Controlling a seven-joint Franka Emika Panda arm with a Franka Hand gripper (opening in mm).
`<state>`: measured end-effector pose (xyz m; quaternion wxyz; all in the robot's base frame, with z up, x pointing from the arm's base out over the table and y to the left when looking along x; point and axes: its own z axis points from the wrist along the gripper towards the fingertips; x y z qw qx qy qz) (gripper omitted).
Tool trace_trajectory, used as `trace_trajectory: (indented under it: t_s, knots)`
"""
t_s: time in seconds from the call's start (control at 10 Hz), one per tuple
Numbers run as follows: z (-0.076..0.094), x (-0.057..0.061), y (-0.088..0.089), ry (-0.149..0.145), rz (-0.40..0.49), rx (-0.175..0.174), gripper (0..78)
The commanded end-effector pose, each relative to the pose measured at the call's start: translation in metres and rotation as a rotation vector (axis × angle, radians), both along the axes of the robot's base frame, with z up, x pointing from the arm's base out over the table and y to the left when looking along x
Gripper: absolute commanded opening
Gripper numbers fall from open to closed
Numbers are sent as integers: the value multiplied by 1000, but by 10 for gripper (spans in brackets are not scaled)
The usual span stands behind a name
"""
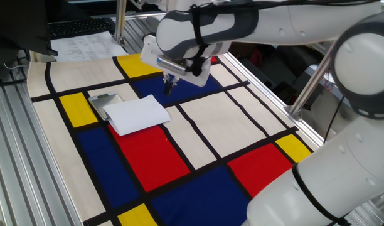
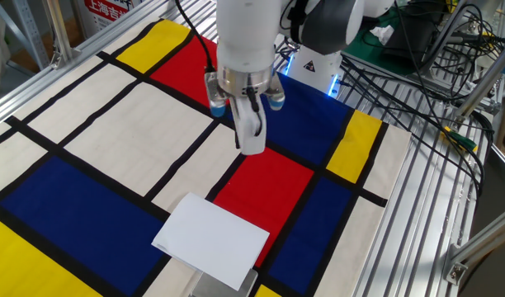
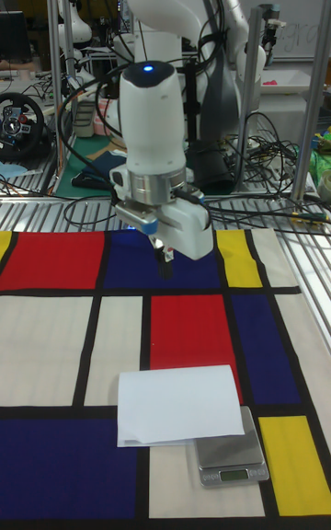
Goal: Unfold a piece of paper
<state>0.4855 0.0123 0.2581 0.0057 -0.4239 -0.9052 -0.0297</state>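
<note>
Hand (image 1: pixel 170 83) hangs above the blue panel of the colour-block cloth (image 1: pixel 204 135), fingers pointing down and close together w/ nothing btwn them; I can't make out any gap, so I read it as closed & empty. In the other fixed view the hand (image 2: pixel 240 140) sits over the black line next to the red panel, clear of the cloth as far as I can tell. Piece of paper (image 1: pixel 137 114) lies flat and folded on the desk, at approx 8 o'clock from the hand in one fixed view, well apart from it. Tall fixed view: paper (image 3: pixel 180 404) is at 6 o'clock below the hand (image 3: pixel 166 256), w/ its lower right corner overlapping a small grey scale (image 3: pixel 233 457). Printed sheets (image 1: pixel 82 45) sit at the far edge at approx 11 o'clock.
</note>
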Motion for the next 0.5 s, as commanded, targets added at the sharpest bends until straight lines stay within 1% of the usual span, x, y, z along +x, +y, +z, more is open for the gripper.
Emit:
trace_trajectory:
  t_s: [0.1, 0.2, 0.3, 0.4, 0.5]
  knots:
    - [-6, 30, 3, 24, -102, 1, 0]
    - [-9, 42, 3, 27, -125, 2, 0]
    - [-9, 43, 3, 28, -127, 2, 0]
    - [-17, 59, 2, 31, -193, -3, 0]
    - [-20, 67, 1, 34, -242, -4, 0]
